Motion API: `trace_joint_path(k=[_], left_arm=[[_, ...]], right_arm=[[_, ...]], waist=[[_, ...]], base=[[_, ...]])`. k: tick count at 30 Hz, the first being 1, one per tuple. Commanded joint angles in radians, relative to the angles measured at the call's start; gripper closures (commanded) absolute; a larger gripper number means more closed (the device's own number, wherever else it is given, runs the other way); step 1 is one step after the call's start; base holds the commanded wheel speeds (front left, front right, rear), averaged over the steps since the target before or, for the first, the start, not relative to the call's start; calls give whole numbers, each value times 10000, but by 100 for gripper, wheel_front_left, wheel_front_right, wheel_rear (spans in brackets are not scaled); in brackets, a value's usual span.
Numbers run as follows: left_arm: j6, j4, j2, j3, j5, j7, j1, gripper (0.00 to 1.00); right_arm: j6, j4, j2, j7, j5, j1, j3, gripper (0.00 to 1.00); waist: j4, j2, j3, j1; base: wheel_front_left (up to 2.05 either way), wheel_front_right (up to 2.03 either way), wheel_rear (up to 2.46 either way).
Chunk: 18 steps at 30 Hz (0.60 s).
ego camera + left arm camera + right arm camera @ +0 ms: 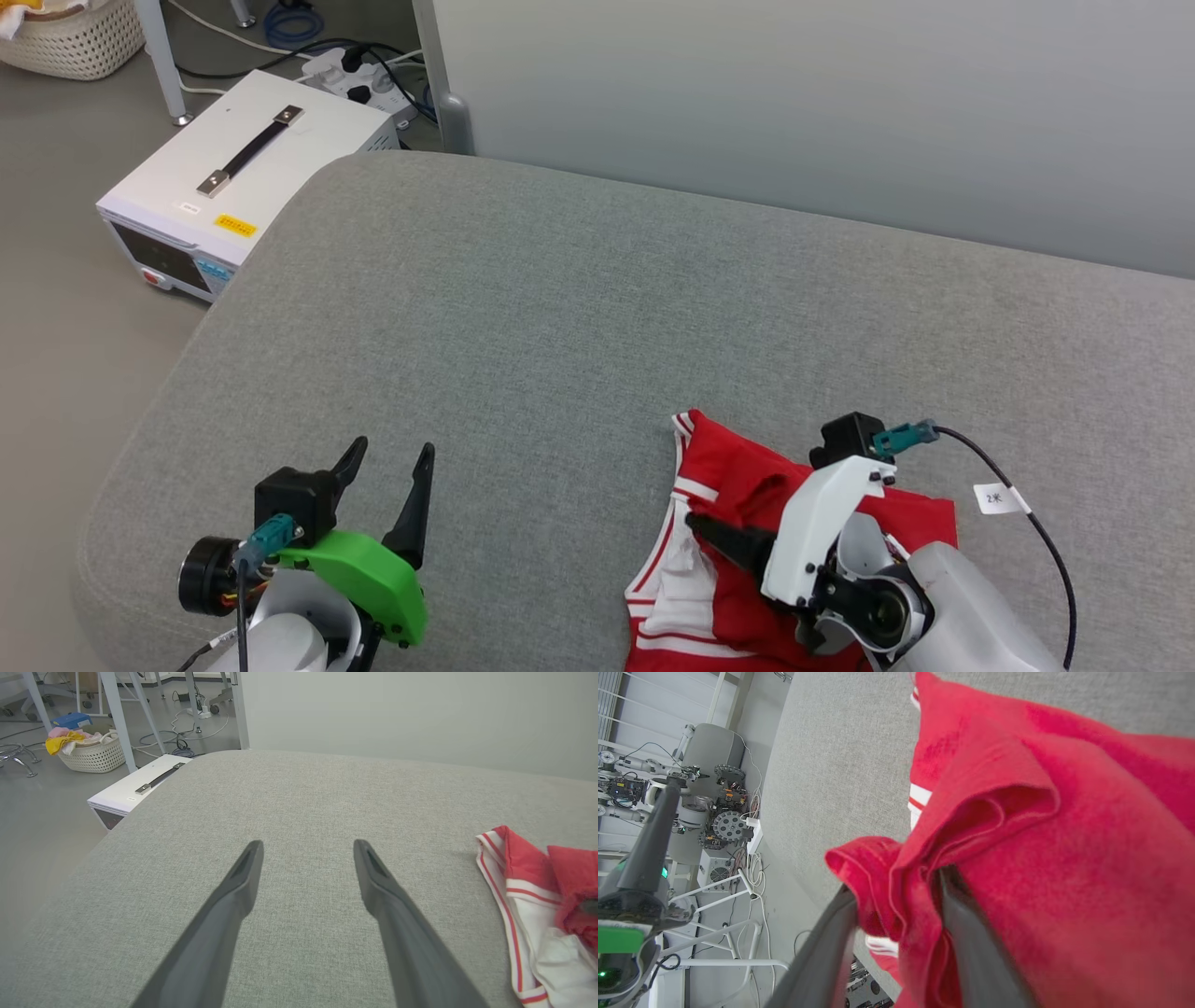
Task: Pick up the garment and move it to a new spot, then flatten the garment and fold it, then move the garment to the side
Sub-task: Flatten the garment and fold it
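While I look down from the head, the shirt (738,467) lies crumpled at the near right of the grey cushion (560,308), its red body bunched and a white sleeve spilling out on its left. My right gripper (711,534) is down in the heap. My left gripper (393,455) hangs over bare cushion at the near left, fingers spread wide and holding nothing. The count: one shirt, two grippers, and one white box (233,159) on the floor at the far left.

Over to the left wrist: my left gripper (308,849) is wide open above plain grey, and the shirt (528,868) sits well off to the right, striped trim along its edge. One basket (93,753) of laundry stands on the floor, far left.

Now the right wrist: my right gripper (896,882) has its fingers partly apart with a red fold of the shirt (1064,858) between them. Whether they pinch it, I cannot tell.

I judge this cloth light, limp and sturdy. It will sag and drape from any hold, and a shallow pinch may slip. The striped hem or a shoulder seam looks the better grab, not the bunched middle.
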Motion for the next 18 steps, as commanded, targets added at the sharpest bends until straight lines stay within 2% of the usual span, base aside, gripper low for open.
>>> trace_joint_path(k=[1,2,4,8,10,12,15,17,18], left_arm=[[2,27,24,10,-107,-17,16,0],[22,35,47,5,-128,5,35,0],[29,34,73,-2,-129,13,44,0],[60,-2,100,-18,-129,22,66,0],[66,-39,98,-32,-132,24,79,0],[60,-101,89,13,-155,13,89,0],[62,-265,44,127,-145,-15,110,0],[56,-405,-29,249,-121,-35,119,0],[55,-499,-91,348,-101,-46,125,0]], right_arm=[[2,69,-11,-123,190,-242,202,0],[2,77,-11,-164,956,-412,701,0],[2,23,-11,-204,1651,-516,1003,0],[2,21,-11,-427,2545,-879,1568,0],[2,32,-11,-631,2605,-1164,1760,0],[2,60,-11,-915,2310,-1497,1763,0],[2,122,-11,-1381,1190,-1955,1364,0],[2,-173,-270,-1788,-153,-2235,1125,0],[2,-473,-611,-2030,-1011,-2317,1082,0]], waist=[[-13,0,-20,0],[-71,0,-82,0],[-133,0,-124,0],[-288,0,-202,0],[-381,0,-247,0],[-503,0,-289,0],[-698,0,-314,0],[-833,0,-305,0],[-899,0,-294,0]], base=[[0,0,0],[0,0,0],[0,0,0],[0,0,0],[0,0,0],[0,0,0],[0,0,0],[0,0,0],[0,0,0]])
